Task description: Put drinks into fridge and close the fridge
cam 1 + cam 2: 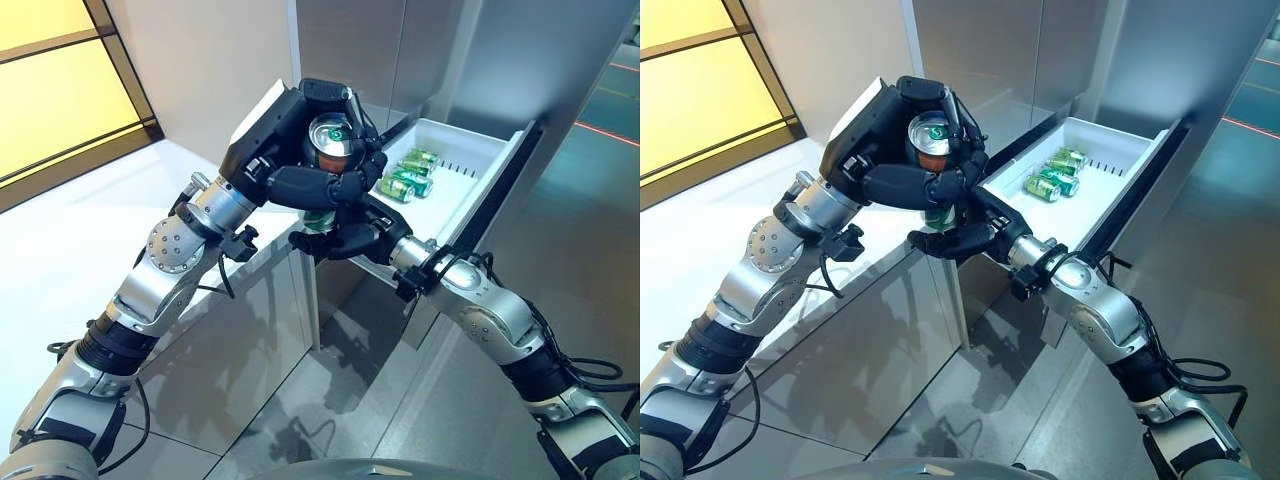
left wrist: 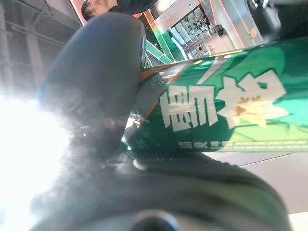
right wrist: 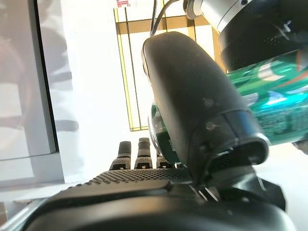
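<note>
left eye view: both hands share one green can [image 1: 330,150] just beside the open fridge drawer [image 1: 470,165].
the left hand [image 1: 300,150] is curled round the can's upper body, top rim showing; the right hand [image 1: 345,238] cups its base from below, thumb against the side. four more green cans [image 1: 408,173] lie inside the white drawer, well apart from the held one.
</note>
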You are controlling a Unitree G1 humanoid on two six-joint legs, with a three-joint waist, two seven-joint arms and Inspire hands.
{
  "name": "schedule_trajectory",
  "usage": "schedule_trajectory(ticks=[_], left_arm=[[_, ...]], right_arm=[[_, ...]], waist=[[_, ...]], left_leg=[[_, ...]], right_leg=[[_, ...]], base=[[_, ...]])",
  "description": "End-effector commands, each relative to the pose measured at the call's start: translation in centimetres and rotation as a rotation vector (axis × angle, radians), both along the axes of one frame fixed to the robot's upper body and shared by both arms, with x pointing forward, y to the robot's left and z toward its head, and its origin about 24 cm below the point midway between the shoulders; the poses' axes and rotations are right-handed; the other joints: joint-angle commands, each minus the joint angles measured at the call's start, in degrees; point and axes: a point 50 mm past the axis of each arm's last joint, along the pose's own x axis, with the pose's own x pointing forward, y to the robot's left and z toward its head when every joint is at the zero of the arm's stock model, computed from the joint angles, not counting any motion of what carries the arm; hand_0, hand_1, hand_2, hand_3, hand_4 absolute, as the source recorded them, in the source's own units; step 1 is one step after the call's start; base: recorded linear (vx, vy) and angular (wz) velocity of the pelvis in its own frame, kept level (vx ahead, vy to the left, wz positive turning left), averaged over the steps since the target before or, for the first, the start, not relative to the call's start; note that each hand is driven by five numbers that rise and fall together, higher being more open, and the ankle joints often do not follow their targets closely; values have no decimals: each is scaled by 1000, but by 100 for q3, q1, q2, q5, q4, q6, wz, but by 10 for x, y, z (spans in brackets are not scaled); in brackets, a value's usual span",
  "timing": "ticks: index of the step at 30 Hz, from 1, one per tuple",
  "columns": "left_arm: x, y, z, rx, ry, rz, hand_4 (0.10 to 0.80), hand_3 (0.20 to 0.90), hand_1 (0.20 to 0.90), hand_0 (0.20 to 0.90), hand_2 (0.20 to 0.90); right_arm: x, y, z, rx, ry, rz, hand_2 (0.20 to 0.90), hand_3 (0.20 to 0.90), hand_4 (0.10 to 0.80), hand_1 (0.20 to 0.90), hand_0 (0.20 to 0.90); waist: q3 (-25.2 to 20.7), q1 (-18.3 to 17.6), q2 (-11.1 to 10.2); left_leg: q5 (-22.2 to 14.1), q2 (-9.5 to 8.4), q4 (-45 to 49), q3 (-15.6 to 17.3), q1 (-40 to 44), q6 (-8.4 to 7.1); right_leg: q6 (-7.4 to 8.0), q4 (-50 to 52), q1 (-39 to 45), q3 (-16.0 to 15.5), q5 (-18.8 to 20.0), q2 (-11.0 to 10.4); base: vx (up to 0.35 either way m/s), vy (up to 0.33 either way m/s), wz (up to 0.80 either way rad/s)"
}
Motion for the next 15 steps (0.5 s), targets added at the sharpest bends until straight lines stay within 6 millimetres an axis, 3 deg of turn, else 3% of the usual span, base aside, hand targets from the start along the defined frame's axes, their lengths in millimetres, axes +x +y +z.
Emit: schedule_trajectory(ticks=[1,7,15], left_arm=[[-23,-31,72,-144,-289,-193,100,200,300,300,300],[-17,-33,65,-127,-249,-189,100,200,300,300,300],[-14,-35,60,-104,-220,-196,100,200,300,300,300]], right_arm=[[-16,47,78,248,-277,232,900,900,800,900,900],[-14,50,90,288,-295,222,900,900,800,900,900],[-13,52,88,288,-237,249,900,900,800,900,900]], waist=[[-535,92,-243],[-552,109,-248],[-578,125,-269]], left_leg=[[-492,-383,13,-7,10,376],[-470,-389,13,12,-7,371],[-461,-391,13,-12,-23,377]], right_leg=[[232,169,-68,77,3,-116],[229,117,-72,98,46,-94],[230,117,-85,85,51,-87]], base=[[0,0,0],[0,0,0],[0,0,0]])
